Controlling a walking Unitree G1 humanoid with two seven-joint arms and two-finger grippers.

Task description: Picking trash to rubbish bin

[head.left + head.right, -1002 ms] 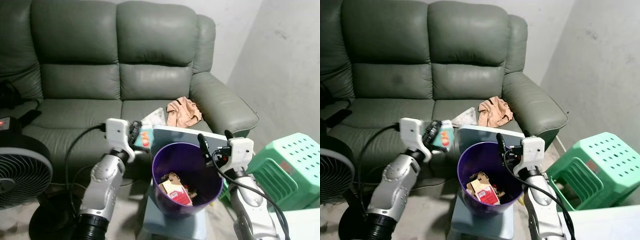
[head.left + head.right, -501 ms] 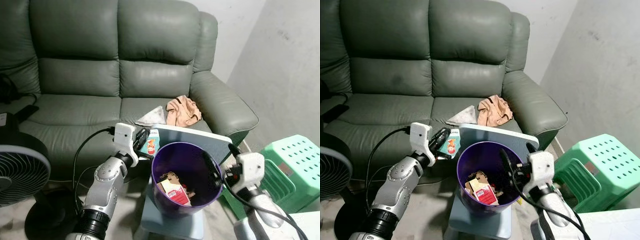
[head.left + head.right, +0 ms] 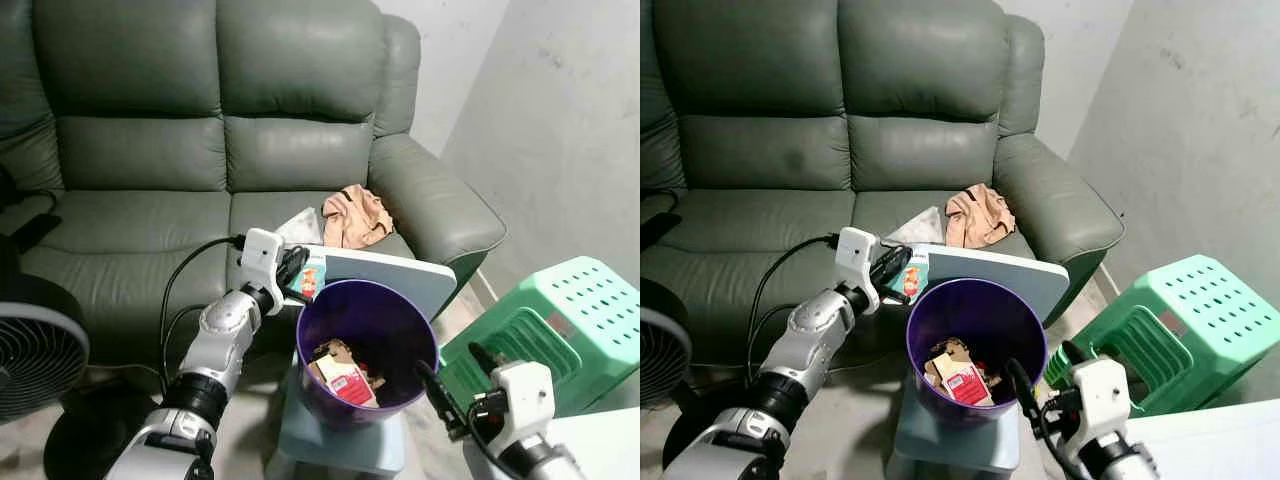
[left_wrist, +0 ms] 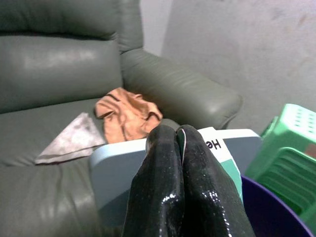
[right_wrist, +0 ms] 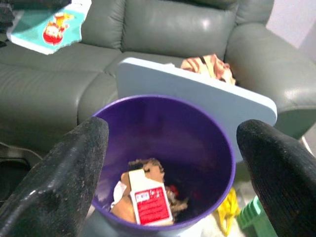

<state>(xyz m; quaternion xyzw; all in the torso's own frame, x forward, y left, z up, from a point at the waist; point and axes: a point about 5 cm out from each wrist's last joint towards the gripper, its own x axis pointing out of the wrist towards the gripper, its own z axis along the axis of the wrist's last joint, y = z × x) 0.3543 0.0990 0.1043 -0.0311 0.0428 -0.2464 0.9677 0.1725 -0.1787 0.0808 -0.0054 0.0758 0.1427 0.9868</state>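
Left hand (image 3: pixel 296 272) is closed tight on a small teal-and-white printed paper packet (image 3: pixel 309 278), held out at rim height just beside the far-left edge of the round purple plastic rubbish bin (image 3: pixel 400 315); in the left wrist view both black fingers (image 4: pixel 163 163) are pressed together over the packet, whose white printed edge sticks out past them. Judgement: packet is carried high so it can clear the rim and drop; it is not yet over the opening, so a short reach rightward is needed before letting go. Bin already holds a red-and-white carton (image 3: pixel 345 378) and brown scraps, and it stands on a pale blue flat stool or board (image 3: pixel 345 448) with a matching pale blue panel (image 3: pixel 400 272) leaning behind it. Right hand (image 3: pixel 455 395) hangs low at the near-right of the bin, fingers spread wide and holding nothing; likely parked out of the way. Crumpled peach cloth (image 3: pixel 358 214) and a grey folded paper (image 3: pixel 303 226) lie on the grey-green leather sofa (image 3: pixel 150 160) seat behind the bin, possibly further trash. Green plastic perforated stool (image 3: pixel 560 320) sits to the right.
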